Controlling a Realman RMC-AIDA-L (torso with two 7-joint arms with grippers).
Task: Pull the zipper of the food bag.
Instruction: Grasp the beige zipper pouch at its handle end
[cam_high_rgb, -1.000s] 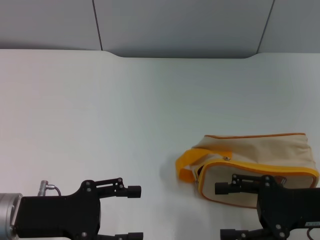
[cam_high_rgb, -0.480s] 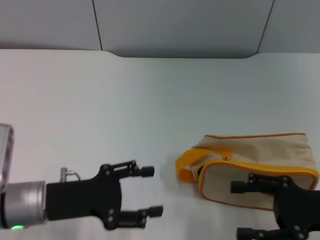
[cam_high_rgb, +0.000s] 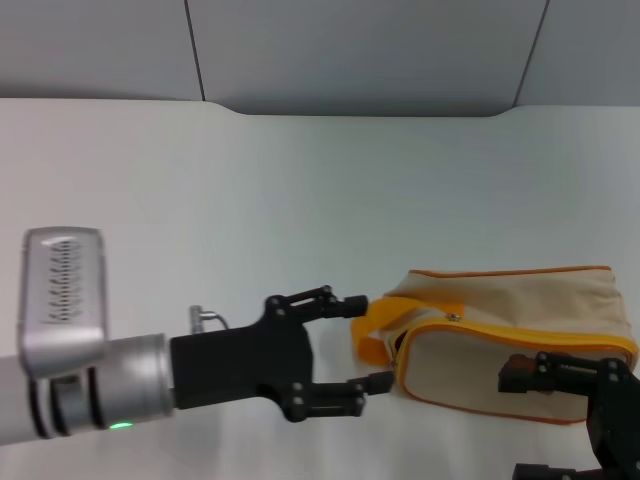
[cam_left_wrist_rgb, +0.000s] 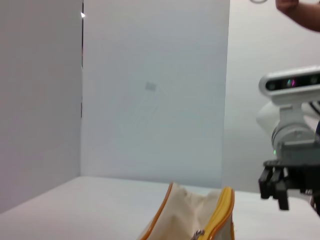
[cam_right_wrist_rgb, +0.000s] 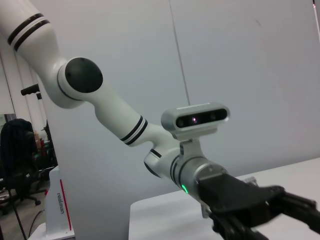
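Note:
The beige food bag (cam_high_rgb: 520, 300) with orange-yellow piping lies on the white table at the right. Its yellow strap handle (cam_high_rgb: 375, 322) is at its left end. The yellow-edged zipper (cam_high_rgb: 530, 337) runs round the rim, with the small silver pull tab (cam_high_rgb: 453, 317) near the left end. My left gripper (cam_high_rgb: 368, 342) is open, its fingers on either side of the strap handle at the bag's left end. My right gripper (cam_high_rgb: 515, 420) is open over the bag's near face. The left wrist view shows the bag (cam_left_wrist_rgb: 185, 212) and its pull tab (cam_left_wrist_rgb: 199, 233) close below.
The white table (cam_high_rgb: 250, 190) stretches far and left of the bag, ending at a grey wall panel (cam_high_rgb: 360, 50). The right wrist view shows my left arm (cam_right_wrist_rgb: 125, 125) and its black gripper body (cam_right_wrist_rgb: 240, 200). The left wrist view shows my right gripper (cam_left_wrist_rgb: 277, 185) beyond the bag.
My left arm has reached forward and to the right, bringing its open gripper up to the bag's strap end. My right gripper has drawn back slightly toward the lower right.

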